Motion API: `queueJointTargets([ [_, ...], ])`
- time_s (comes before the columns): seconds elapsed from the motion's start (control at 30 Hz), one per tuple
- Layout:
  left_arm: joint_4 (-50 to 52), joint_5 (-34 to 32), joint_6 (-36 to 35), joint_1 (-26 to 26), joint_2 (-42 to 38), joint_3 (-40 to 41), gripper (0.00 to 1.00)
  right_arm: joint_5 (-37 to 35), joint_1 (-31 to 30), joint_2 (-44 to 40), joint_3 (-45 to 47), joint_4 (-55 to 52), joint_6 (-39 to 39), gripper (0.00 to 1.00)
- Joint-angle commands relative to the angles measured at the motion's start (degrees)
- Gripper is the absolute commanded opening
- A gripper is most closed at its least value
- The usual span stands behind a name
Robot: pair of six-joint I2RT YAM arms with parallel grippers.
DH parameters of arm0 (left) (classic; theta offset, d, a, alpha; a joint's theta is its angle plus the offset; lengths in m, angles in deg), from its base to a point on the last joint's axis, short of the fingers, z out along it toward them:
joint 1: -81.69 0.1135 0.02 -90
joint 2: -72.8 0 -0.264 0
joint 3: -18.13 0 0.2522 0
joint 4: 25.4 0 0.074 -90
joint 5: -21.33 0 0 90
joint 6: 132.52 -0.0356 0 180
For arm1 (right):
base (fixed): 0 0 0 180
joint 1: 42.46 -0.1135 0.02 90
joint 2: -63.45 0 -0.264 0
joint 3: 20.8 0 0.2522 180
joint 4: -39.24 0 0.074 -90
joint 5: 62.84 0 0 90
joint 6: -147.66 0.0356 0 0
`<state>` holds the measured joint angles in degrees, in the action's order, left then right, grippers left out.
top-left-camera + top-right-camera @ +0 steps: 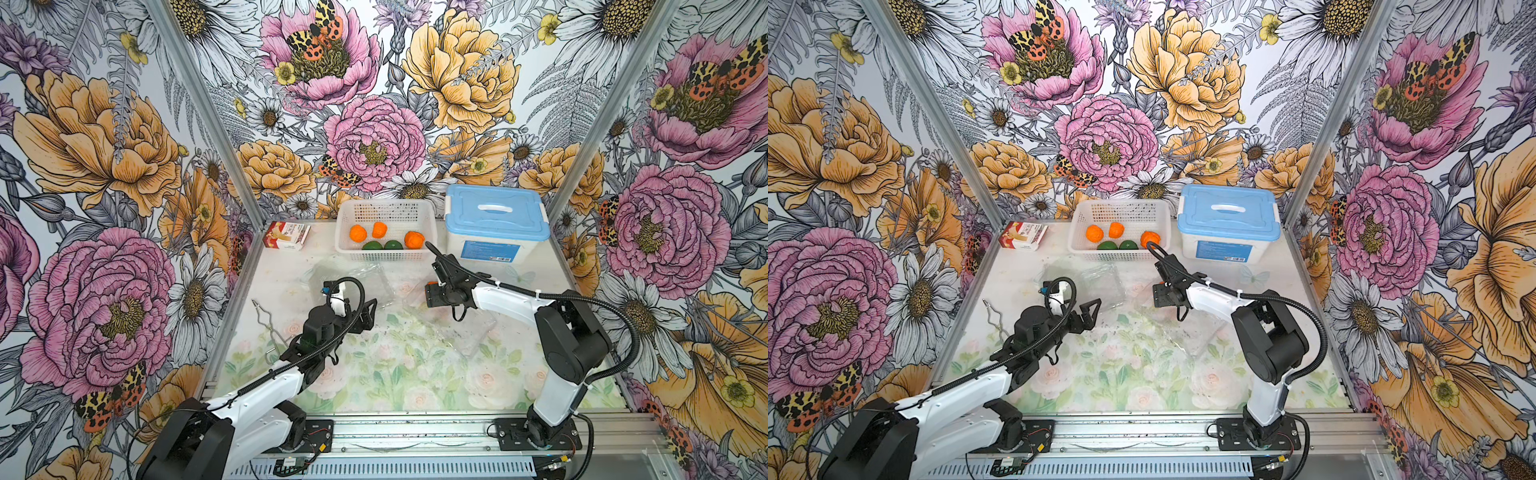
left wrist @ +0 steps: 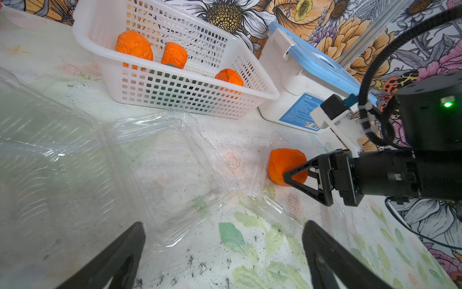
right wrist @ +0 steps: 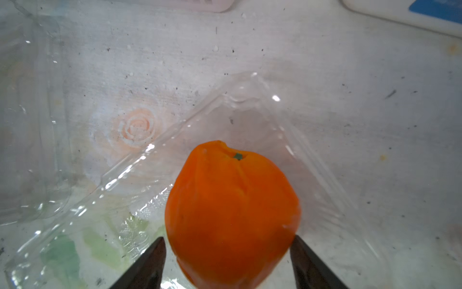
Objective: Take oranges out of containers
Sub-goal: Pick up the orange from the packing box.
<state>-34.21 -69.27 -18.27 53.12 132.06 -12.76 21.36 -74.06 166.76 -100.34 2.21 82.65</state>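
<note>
My right gripper (image 3: 227, 241) is opening around a bright orange (image 3: 232, 207), its fingers on both sides; the fruit is at the corner of an open clear container (image 3: 250, 112). Only a sliver of that orange (image 1: 432, 284) shows in a top view. Two more open clear containers (image 2: 170, 162) (image 2: 50, 150) lie nearby with no fruit in them. My left gripper (image 2: 223, 227) stands open over bare table next to them, holding nothing. Three oranges (image 1: 358, 233) (image 1: 379, 229) (image 1: 414, 239) and two green ones (image 1: 372, 246) lie in the white basket (image 1: 386, 205).
A white tub with a blue lid (image 1: 496, 216) stands right of the basket at the back. A small red and white carton (image 1: 286, 235) sits at the back left. A bent wire tool (image 1: 266, 320) lies by the left edge.
</note>
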Motion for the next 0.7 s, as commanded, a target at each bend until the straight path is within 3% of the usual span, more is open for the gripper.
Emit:
queueJointTargets([
  [0.0,-1.8,0.7,0.9,0.4,0.4,0.4,0.99,-1.1,-0.2,2.1,-2.3,1.3,0.5,0.80],
  [0.4,-2.0,0.8,1.0,0.4,1.4,0.3,0.99,-6.0,0.1,5.7,-6.1,2.7,-0.4,0.83],
  [0.5,-2.0,0.9,1.0,0.5,1.6,0.2,0.99,-5.0,0.2,6.0,-6.7,2.7,-0.4,0.75],
  [0.57,-2.0,0.9,1.0,0.5,1.6,0.2,0.99,-3.8,0.2,5.5,-6.4,2.9,-0.1,0.60],
  [0.67,-2.0,0.9,1.0,0.5,1.3,0.3,0.99,-2.9,-0.2,3.7,-5.2,3.2,0.2,0.57],
])
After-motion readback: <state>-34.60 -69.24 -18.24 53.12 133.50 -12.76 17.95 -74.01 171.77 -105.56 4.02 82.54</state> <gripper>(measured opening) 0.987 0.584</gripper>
